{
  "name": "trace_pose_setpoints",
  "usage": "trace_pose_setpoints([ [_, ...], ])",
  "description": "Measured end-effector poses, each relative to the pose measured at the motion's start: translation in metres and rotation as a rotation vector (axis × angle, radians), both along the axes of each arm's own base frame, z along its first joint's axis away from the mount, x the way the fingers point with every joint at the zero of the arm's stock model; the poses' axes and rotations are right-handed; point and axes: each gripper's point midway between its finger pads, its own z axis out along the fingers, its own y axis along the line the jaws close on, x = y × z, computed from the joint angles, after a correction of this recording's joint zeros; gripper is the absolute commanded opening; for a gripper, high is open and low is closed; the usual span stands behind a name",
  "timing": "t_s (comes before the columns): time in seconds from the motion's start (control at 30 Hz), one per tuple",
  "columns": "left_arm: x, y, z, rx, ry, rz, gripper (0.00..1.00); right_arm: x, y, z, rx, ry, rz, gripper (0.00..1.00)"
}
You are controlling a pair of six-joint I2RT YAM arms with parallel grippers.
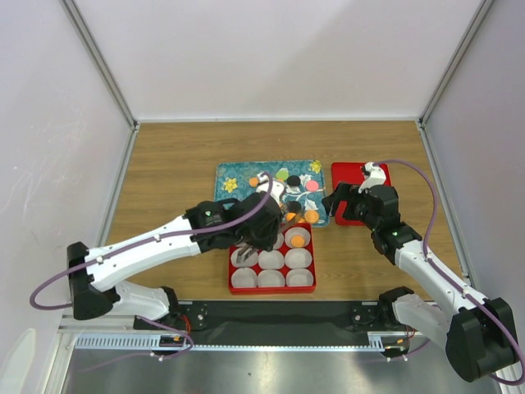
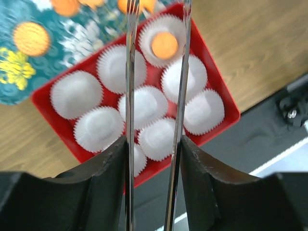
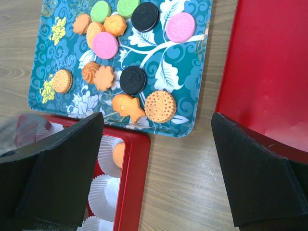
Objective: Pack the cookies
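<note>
Cookies (image 3: 130, 79) in orange, pink, green and black lie scattered on the teal flowered tray (image 3: 43, 72), which also shows in the top view (image 1: 230, 182). One orange cookie (image 2: 164, 44) sits in a white paper cup at a corner of the red box (image 2: 226, 98). The other cups (image 2: 147, 103) hold nothing. My left gripper (image 2: 158, 9) hangs over the box (image 1: 271, 258), its two thin metal blades apart with nothing between them. My right gripper (image 3: 156, 159) stands wide open above bare wood between the tray, the box and the lid.
A red lid (image 3: 269, 72) lies right of the tray, partly under the right arm (image 1: 385, 215). White walls close in the wooden table (image 1: 164, 164) on three sides. A black rail (image 1: 279, 316) runs along the near edge.
</note>
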Motion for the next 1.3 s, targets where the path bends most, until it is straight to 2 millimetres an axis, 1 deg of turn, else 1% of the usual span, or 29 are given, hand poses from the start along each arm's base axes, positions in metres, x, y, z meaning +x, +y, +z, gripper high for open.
trace_pose_setpoints([
  [0.03, 0.005, 0.002, 0.005, -0.009, -0.01, 0.013, 0.51, 0.0, 0.0, 0.0, 0.0, 0.0, 0.0, 1.0],
  [0.1, 0.018, 0.009, 0.009, -0.014, -0.02, 0.051, 0.51, 0.0, 0.0, 0.0, 0.0, 0.0, 0.0, 1.0],
  [0.23, 0.054, 0.036, 0.005, 0.018, -0.028, 0.155, 0.52, 0.0, 0.0, 0.0, 0.0, 0.0, 0.001, 1.0],
  [0.33, 0.083, 0.056, -0.003, 0.062, -0.026, 0.227, 0.52, 0.0, 0.0, 0.0, 0.0, 0.0, 0.002, 1.0],
  [0.4, 0.099, 0.065, -0.01, 0.093, -0.019, 0.26, 0.52, 0.0, 0.001, 0.0, -0.001, 0.0, 0.002, 1.0],
  [0.5, 0.122, 0.074, -0.026, 0.143, -0.001, 0.296, 0.53, 0.0, 0.001, 0.0, -0.001, 0.0, 0.002, 1.0],
  [0.6, 0.138, 0.079, -0.04, 0.183, 0.018, 0.313, 0.54, 0.0, 0.001, 0.0, -0.001, 0.0, 0.003, 1.0],
  [0.77, 0.152, 0.084, -0.057, 0.228, 0.043, 0.319, 0.56, 0.0, 0.001, 0.0, -0.001, 0.0, 0.003, 1.0],
  [0.97, 0.165, 0.082, -0.065, 0.248, 0.048, 0.315, 0.56, 0.0, 0.001, -0.001, -0.002, 0.002, 0.003, 1.0],
  [1.3, 0.18, 0.088, -0.083, 0.278, 0.067, 0.329, 0.55, 0.0, 0.001, -0.003, -0.006, 0.009, 0.003, 1.0],
])
